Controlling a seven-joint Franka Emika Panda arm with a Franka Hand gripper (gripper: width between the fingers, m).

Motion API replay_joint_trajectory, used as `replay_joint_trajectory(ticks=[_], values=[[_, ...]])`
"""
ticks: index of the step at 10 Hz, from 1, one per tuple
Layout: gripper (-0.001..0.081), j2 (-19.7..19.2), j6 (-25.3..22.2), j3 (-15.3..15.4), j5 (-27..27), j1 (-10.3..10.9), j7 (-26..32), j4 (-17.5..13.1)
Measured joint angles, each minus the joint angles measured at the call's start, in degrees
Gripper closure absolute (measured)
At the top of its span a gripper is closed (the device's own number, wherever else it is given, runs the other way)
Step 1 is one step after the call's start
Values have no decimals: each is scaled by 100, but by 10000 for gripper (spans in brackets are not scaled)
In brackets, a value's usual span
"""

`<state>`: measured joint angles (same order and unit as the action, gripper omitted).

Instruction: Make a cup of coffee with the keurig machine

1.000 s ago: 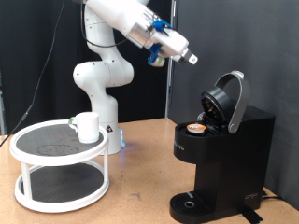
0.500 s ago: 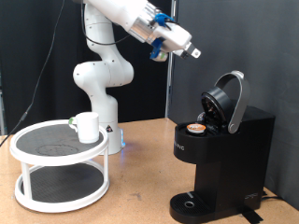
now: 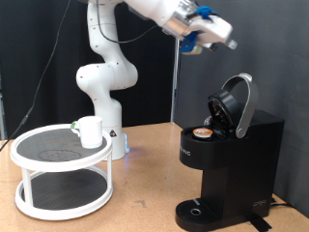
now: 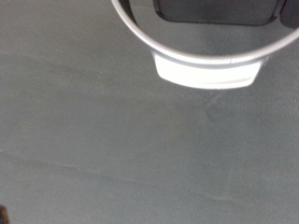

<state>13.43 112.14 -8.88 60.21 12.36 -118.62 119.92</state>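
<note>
- The gripper [image 3: 230, 43] hangs high near the exterior view's top, above the keurig machine [image 3: 232, 155] and clear of it; nothing shows between the fingers, and they are spread open.
- The machine's domed lid [image 3: 237, 104] stands tipped up, with a small brown-topped pod [image 3: 202, 132] sitting in the holder. Risk one: a descent landing off the lid's rim could skid off the curved plastic and leave it unlatched.
- Risk two: a hard push on that raised lid could shove or tip the whole machine on the tabletop [image 3: 145, 193].
- The cup [image 3: 90, 130] is well apart, on the upper shelf of the white two-tier stand [image 3: 58, 179] at the exterior view's left. The round drip base [image 3: 198, 210] is bare, so brewing now would spill coffee.
- The wrist view shows only a pale curved rim [image 4: 206, 67] against the grey wall, little to aim by.
</note>
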Motion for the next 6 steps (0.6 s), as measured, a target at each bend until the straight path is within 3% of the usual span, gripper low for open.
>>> replay_joint_trajectory(ticks=[2,6], values=[[72,-165,159,206,-21,46,-295,-161],[72,-219,146,237,-159,36,-297,-187]])
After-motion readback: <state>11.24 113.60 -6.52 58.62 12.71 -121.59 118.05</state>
